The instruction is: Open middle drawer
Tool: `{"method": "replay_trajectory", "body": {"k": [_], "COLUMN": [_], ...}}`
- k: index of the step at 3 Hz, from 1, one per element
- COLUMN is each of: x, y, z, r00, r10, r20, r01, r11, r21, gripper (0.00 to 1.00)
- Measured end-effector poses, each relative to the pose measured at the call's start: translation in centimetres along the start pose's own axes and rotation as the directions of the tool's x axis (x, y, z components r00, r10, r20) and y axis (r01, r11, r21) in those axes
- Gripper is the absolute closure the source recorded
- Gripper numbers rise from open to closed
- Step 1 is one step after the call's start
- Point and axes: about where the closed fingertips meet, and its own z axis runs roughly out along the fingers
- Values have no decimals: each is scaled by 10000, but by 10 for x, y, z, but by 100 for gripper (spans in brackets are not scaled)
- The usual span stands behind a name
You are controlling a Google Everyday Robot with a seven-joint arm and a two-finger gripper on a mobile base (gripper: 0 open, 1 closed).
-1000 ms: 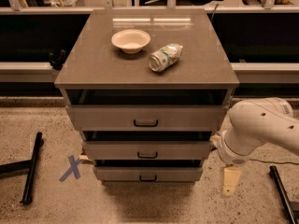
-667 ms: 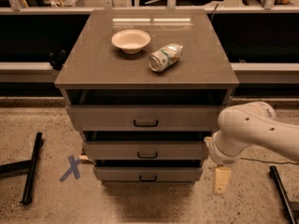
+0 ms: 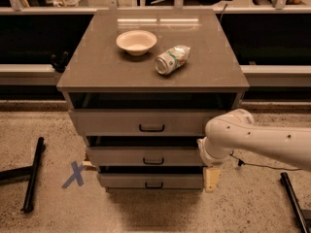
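- Middle drawer (image 3: 126,156): second of three stacked fronts, at 6 o'clock below the worktop (image 3: 97,72). Its dark handle (image 3: 153,161) sits mid-front.
- Tool (image 3: 212,178): hangs pointing down by the cabinet's right corner, at about 4 o'clock from that handle and well apart from it. Its fingers are apart.
- Risk: the fronts look alike and lie close together, so an approach slightly high or low would likely catch the top drawer (image 3: 116,122) or bottom drawer (image 3: 126,180) instead.
- Risk: a hard tug could shake the worktop. The bottle (image 3: 172,59) lies on its side at 4 o'clock from the bowl (image 3: 136,41) and might roll.
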Motion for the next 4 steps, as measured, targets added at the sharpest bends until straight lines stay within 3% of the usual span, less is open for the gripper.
{"method": "replay_trajectory", "body": {"k": [2,3,4], "x": [-18,-19,-20], "y": [-48,-65,-66], "z": [98,123,127], "r00": [9981,9927,9836], "r10": [37,378,797], "r20": [615,1149,1617], "r01": [0,-311,-783], "r11": [9982,9977,9968], "r21": [-603,-599,-151], "gripper": [0,0,26]}}
